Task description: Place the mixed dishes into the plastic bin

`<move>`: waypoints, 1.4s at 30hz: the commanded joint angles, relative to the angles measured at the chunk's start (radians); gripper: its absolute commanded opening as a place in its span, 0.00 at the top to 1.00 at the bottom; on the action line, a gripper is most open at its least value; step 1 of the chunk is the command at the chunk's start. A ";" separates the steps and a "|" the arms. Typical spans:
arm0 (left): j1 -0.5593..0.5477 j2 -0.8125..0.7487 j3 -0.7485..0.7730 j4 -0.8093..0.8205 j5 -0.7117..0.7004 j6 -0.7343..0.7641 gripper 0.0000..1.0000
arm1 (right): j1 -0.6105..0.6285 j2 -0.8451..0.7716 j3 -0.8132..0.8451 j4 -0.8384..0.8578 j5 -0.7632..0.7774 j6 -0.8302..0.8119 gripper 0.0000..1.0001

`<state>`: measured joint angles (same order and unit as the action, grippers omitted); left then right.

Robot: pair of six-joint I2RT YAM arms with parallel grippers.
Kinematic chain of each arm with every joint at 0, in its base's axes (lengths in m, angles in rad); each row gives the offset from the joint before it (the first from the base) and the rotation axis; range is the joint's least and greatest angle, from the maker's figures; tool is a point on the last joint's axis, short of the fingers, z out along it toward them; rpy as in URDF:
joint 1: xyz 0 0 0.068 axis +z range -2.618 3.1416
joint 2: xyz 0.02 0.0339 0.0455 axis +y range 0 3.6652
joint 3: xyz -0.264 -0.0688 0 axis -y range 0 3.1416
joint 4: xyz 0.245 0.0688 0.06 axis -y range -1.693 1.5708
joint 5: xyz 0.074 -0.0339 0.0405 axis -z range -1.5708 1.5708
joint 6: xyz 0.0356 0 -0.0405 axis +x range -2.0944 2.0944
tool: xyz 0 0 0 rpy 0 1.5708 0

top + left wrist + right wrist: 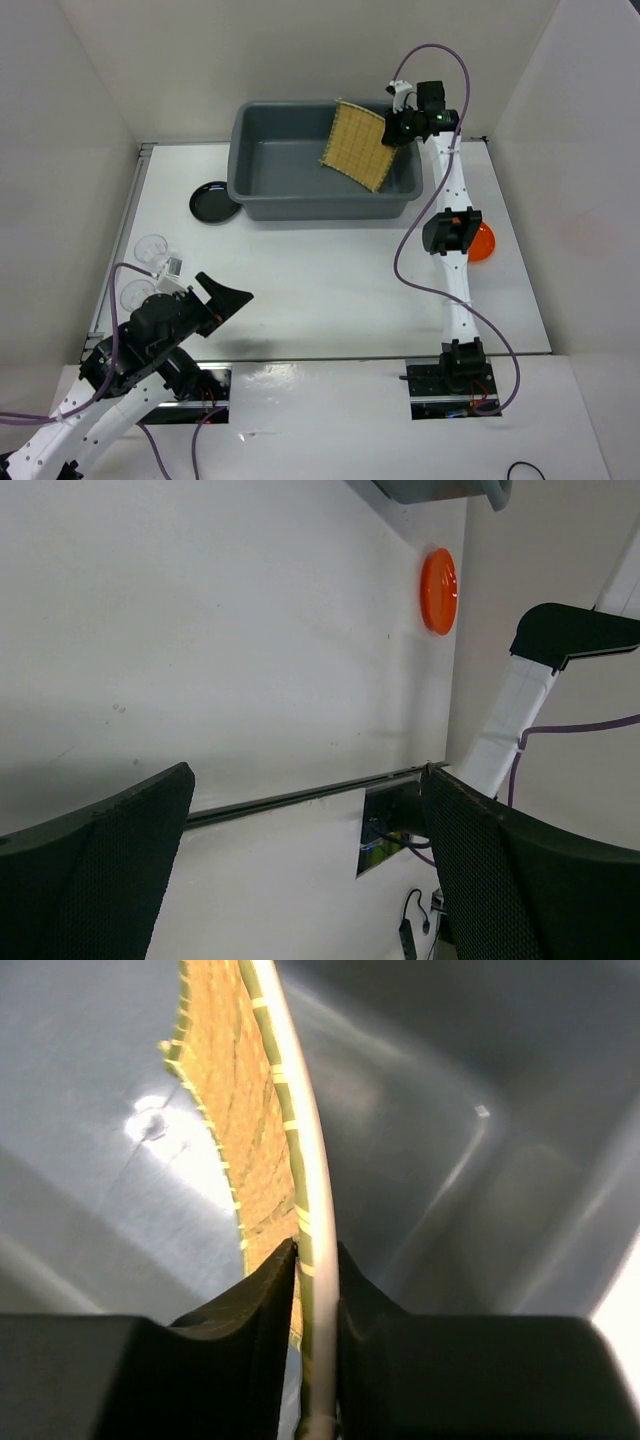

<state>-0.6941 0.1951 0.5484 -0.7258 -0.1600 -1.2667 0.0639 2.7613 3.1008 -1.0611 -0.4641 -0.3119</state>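
We can't read any writing, logo or number in any of the three views. There's nothing legible on the plastic bin (262, 170), the bamboo mat (358, 145) or the orange plate (438, 590).

Top view: fixed, high behind the arm bases, looking down and forward over the whole table (330, 290); bin (320, 205) at 12 o'clock.
Left wrist view: low and close over the table at 8 o'clock, facing across to the orange plate (438, 590), which the top view shares at 3 o'clock.
Right wrist view: very close, looking into the bin, mat (240, 1130) edge-on.
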 commanded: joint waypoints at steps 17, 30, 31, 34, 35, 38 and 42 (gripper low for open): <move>0.007 -0.054 0.006 -0.006 0.008 -0.059 0.00 | 0.011 0.046 0.032 0.110 0.262 -0.042 0.01; 0.007 -0.146 -0.027 -0.029 -0.015 -0.057 0.00 | -0.130 -0.189 0.032 0.015 0.332 0.151 0.01; 0.007 -0.146 -0.027 -0.029 -0.015 -0.045 0.00 | -0.151 -0.189 0.032 -0.060 0.305 0.133 0.01; 0.007 -0.042 0.024 -0.070 -0.024 0.010 0.00 | -0.231 -0.160 0.032 -0.183 0.291 0.044 0.01; 0.007 0.046 0.054 -0.083 -0.033 0.010 0.00 | -0.251 -0.149 0.032 -0.242 0.291 0.021 0.01; 0.007 0.255 0.100 -0.083 -0.023 0.085 0.00 | -0.375 -0.183 -0.138 -0.243 0.280 0.010 0.01; 0.007 0.447 0.206 -0.034 -0.046 0.183 0.00 | -0.459 -0.222 -0.305 -0.243 0.199 -0.082 0.01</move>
<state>-0.6941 0.5617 0.6815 -0.8051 -0.1810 -1.1965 -0.3679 2.5946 2.8780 -1.2110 -0.1959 -0.3130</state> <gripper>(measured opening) 1.001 0.985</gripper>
